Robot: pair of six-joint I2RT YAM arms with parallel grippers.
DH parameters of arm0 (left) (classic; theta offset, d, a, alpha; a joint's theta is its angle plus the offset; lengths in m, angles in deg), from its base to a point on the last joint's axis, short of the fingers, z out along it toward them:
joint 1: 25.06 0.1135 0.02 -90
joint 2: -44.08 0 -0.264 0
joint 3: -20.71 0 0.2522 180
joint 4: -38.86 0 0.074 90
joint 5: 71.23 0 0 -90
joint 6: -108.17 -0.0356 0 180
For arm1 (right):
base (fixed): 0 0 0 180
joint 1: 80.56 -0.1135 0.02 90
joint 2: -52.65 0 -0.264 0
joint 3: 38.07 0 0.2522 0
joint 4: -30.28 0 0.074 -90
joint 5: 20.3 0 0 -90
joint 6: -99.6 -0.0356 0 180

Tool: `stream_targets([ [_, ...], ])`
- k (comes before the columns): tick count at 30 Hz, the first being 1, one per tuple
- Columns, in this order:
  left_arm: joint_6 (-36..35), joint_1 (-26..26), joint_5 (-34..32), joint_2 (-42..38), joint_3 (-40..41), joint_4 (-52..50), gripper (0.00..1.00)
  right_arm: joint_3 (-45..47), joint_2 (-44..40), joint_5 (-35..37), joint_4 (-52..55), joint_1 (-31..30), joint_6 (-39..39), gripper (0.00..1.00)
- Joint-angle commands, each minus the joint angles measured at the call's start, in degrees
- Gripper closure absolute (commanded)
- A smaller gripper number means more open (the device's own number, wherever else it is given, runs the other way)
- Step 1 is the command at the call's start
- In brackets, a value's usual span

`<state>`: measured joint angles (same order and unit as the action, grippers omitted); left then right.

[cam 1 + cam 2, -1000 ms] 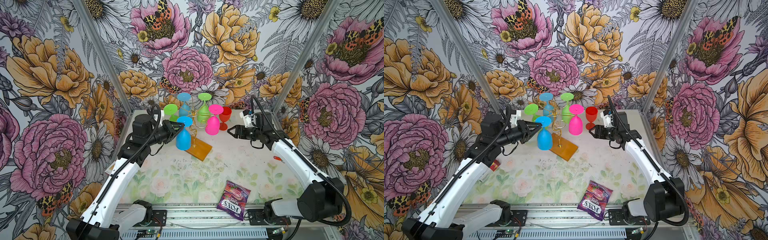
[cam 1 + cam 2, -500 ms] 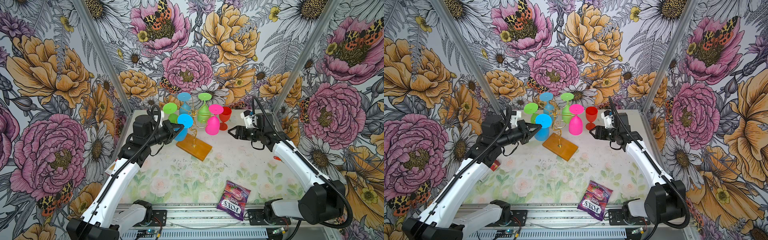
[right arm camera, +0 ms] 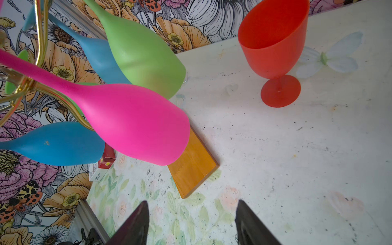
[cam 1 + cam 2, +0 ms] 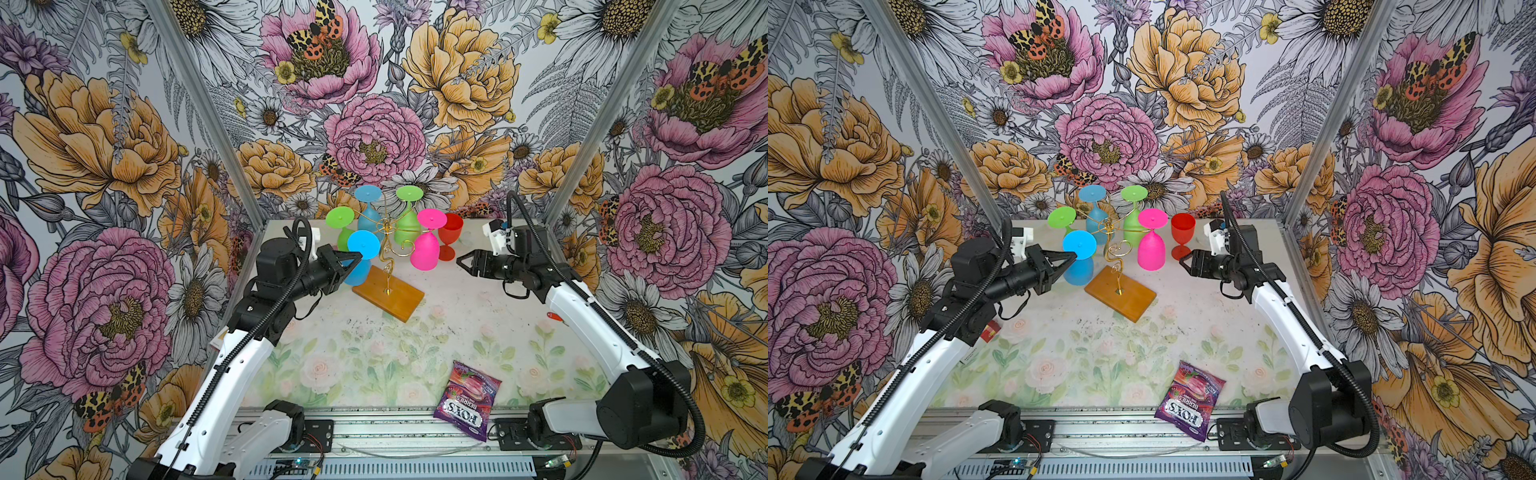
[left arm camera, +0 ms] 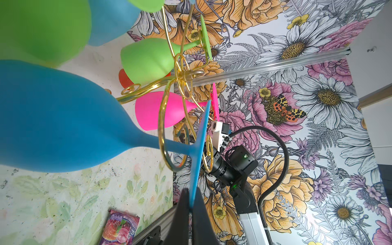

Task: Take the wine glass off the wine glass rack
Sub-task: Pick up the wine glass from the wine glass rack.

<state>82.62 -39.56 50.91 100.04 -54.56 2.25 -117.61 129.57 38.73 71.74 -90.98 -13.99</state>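
Observation:
The wine glass rack (image 4: 388, 249) is gold wire on a wooden base (image 4: 388, 293) (image 4: 1121, 297) (image 3: 193, 167), at the back middle of the table. Several coloured glasses hang upside down from it. My left gripper (image 4: 355, 255) (image 4: 1073, 254) (image 5: 192, 203) is shut on the edge of the foot of the nearest blue wine glass (image 4: 363, 245) (image 4: 1079, 245) (image 5: 63, 118). That glass's stem still passes through a gold loop (image 5: 163, 127). My right gripper (image 4: 459, 262) (image 4: 1182, 259) (image 3: 192, 209) stands open and holds nothing, just right of the hanging pink glass (image 4: 424, 251) (image 3: 135, 123).
A red glass (image 4: 450, 237) (image 3: 273, 46) stands upright on the table behind the right gripper. A purple candy bag (image 4: 467, 399) (image 4: 1190, 399) lies at the front edge. A small red and white box (image 4: 990, 330) (image 3: 104, 165) lies by the left wall.
My left jaws have closed onto the blue glass's foot. The glass swung and the rack's wooden base has not moved. The right arm has hardly moved.

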Motion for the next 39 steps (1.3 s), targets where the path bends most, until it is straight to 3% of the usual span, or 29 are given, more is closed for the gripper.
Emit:
stream_targets([
  [1, 1.3, 1.3, -0.4, -1.6, 0.8, 1.4, 1.00, 0.2, -1.1, -1.0, -2.0, 0.3, -0.9, 0.34],
  [28, 3.1, 3.5, 1.4, 4.3, -3.6, 5.7, 1.00, 1.6, -1.6, -1.8, -3.5, 0.5, -1.6, 0.34],
  [39, 2.0, 0.1, 2.6, 8.1, -5.9, 5.7, 1.00, 1.9, -1.9, -2.7, -4.4, 0.8, -2.1, 0.34],
])
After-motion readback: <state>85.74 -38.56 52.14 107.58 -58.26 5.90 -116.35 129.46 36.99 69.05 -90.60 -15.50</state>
